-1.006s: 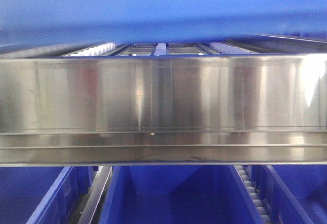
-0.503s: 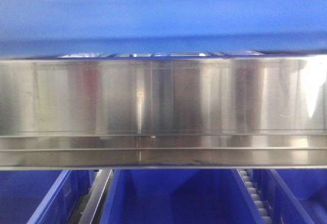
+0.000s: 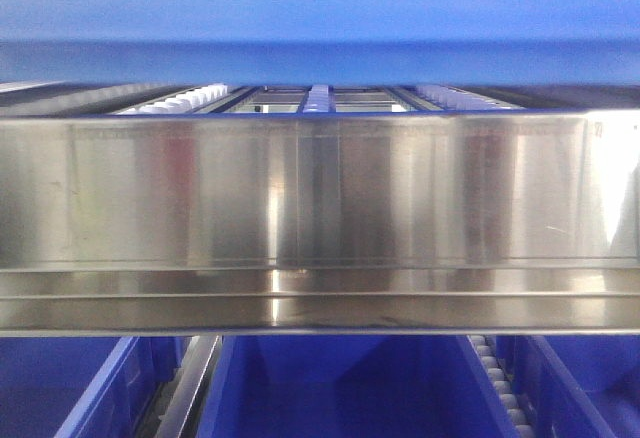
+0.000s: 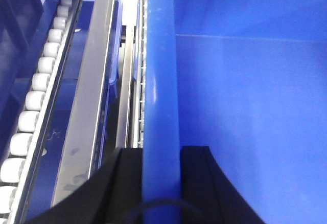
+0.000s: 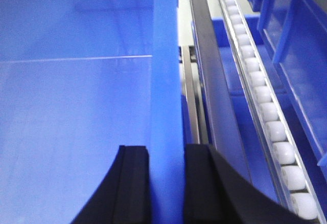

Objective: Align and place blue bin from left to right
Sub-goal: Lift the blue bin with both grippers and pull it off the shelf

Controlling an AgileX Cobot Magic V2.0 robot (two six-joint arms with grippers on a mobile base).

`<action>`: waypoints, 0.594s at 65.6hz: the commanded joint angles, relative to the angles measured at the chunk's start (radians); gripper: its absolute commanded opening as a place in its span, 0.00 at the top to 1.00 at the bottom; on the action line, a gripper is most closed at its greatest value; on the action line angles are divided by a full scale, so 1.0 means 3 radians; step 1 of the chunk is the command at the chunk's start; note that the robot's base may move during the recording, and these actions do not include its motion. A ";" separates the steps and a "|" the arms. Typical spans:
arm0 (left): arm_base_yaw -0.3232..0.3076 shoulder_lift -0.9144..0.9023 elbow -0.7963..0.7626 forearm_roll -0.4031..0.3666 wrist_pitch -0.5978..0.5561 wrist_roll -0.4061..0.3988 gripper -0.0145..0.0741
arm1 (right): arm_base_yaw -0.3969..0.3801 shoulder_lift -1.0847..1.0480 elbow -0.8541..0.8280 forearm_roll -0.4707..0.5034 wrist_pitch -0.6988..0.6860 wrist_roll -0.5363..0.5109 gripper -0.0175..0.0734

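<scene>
- Both arms are carrying the bin (image 3: 320,18) here. In the front view it's filling the whole 12 o'clock strip, hanging above the steel rail (image 3: 320,188) that's running across the middle.
- The left tool (image 4: 161,155) is clenching the bin's left wall, with the wall sitting between its black jaws. The right tool (image 5: 166,152) is doing the same on the right wall, so both are grasping the bin.
- White rollers (image 3: 190,98) are peeking out through the gap between the bin's bottom edge and the top of the rail. I'm guessing the bin isn't resting on them yet, but that edge is blurry, so I can't say for sure.
- In the left wrist view, rollers are running along at 9 o'clock of the gripped wall. In the right wrist view, they're running at 3 o'clock of it.
- Lower bins (image 3: 330,388) are sitting one level down, at 6 o'clock in the front view.
- The way I'm reading it, this is the line-up part of the job, with the bin being held over its lane and not set down yet.
- The next move is probably calling for:
  - keeping both arms level so the bin is staying square to the rail
  - clearing the rail's lip
  - easing the bin down onto the rollers, and only then letting go
- One thing I'd be watching is the side walls, since they're looking close to the steel beside the rollers.
</scene>
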 commanded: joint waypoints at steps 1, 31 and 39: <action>-0.0003 -0.0008 -0.0061 0.0040 -0.0307 0.0005 0.96 | -0.0015 -0.0004 -0.0070 -0.0070 -0.0299 -0.0024 0.88; -0.0003 -0.0015 -0.0061 0.0032 -0.0307 0.0005 0.96 | -0.0015 0.0053 -0.0070 -0.0069 -0.0299 -0.0024 0.88; -0.0003 -0.0015 -0.0061 0.0032 -0.0307 0.0005 0.96 | -0.0015 0.0053 -0.0070 -0.0069 -0.0299 -0.0024 0.88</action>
